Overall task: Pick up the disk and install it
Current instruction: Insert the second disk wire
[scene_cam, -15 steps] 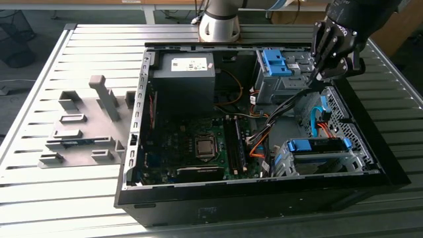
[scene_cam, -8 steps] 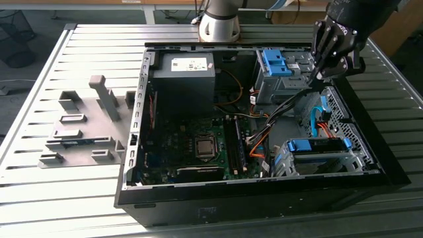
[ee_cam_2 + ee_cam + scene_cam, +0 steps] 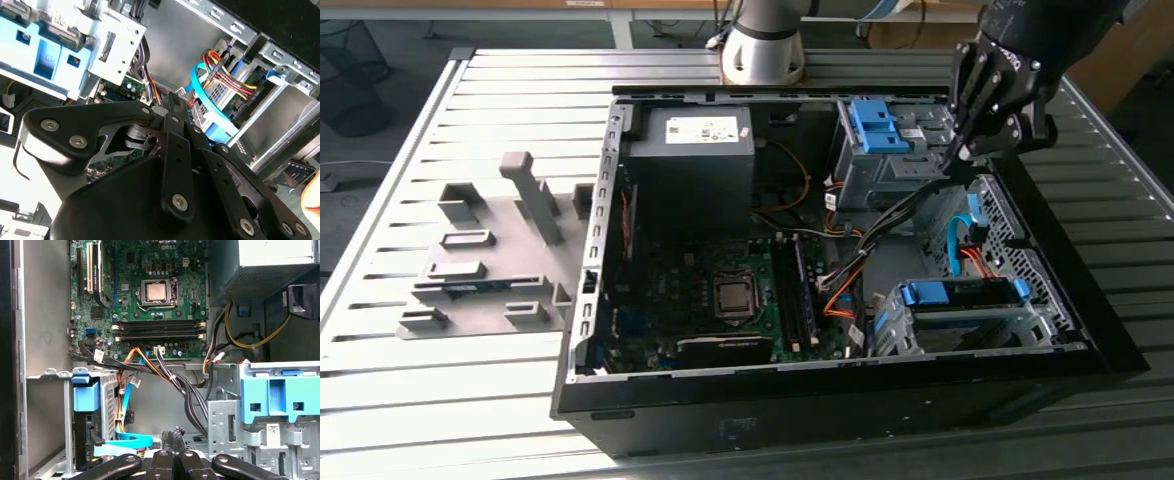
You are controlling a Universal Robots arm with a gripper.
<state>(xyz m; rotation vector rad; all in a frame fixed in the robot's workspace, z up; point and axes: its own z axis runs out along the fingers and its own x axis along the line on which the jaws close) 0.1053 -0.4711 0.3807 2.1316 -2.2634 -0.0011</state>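
Observation:
The disk point(image 3: 963, 325) appears as a silver drive under a blue frame. It sits in the metal cage at the near corner of the open computer case point(image 3: 654, 385), on the exterior view's right. My gripper point(image 3: 965, 152) hangs over the far part of the case on that same side, above the cables and well away from the cage. Its black fingers meet at the tips in both wrist views point(image 3: 171, 99) point(image 3: 176, 432), shut with nothing between them. Blue and orange cables point(image 3: 220, 75) run to the cage's end.
A dark power supply box point(image 3: 691, 150) with a white sticker fills the case's far part, with the motherboard point(image 3: 720, 290) below it. A blue plastic clip point(image 3: 877, 125) tops the upper metal bay beside my gripper. A grey fixture block point(image 3: 487, 265) lies on the slatted table point(image 3: 454, 400).

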